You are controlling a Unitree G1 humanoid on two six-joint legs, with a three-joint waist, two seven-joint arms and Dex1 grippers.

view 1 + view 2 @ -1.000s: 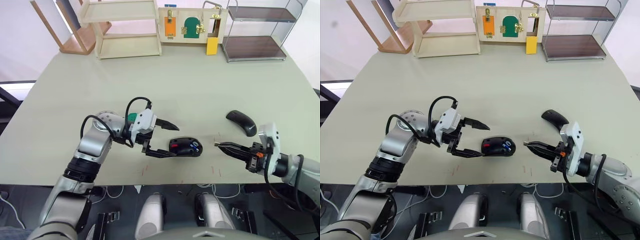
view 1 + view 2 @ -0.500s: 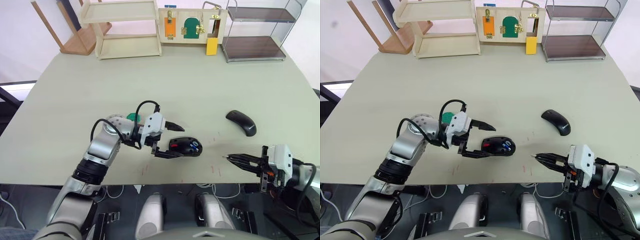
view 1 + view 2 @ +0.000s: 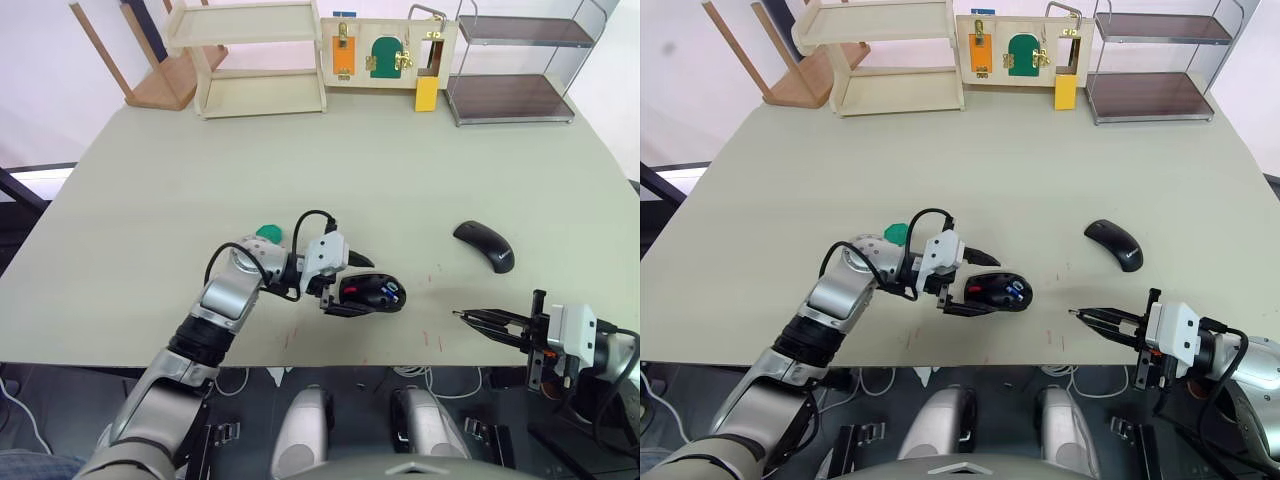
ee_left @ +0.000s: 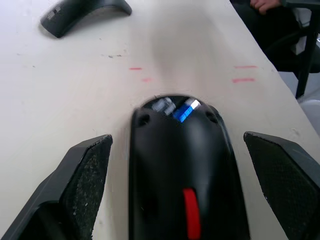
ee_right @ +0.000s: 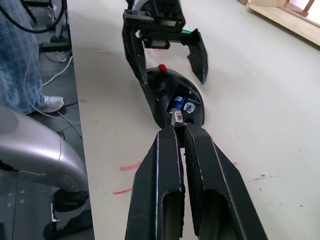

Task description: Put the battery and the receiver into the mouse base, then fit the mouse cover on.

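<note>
The mouse base (image 3: 375, 294) lies near the table's front edge, open side up, with a red part and the blue battery (image 3: 393, 293) in it. My left gripper (image 3: 360, 288) is open, one finger on each side of the base's left end; the left wrist view shows the base (image 4: 182, 165) between the fingers (image 4: 82, 175). The glossy mouse cover (image 3: 484, 245) lies to the right. My right gripper (image 3: 460, 315) hovers by the front edge, right of the base, shut on a small silvery piece, the receiver (image 5: 176, 118), and points toward the base.
A green round object (image 3: 267, 232) sits behind my left arm. At the back stand a wooden shelf (image 3: 255, 50), a latch board (image 3: 385, 52) and a metal rack (image 3: 510, 60). Red marks (image 3: 432, 340) dot the front edge. A person's leg (image 5: 20, 55) stands beside the table.
My left gripper has moved right until its fingers straddle the mouse base. My right gripper has drawn back from the base toward the front right edge, still shut.
</note>
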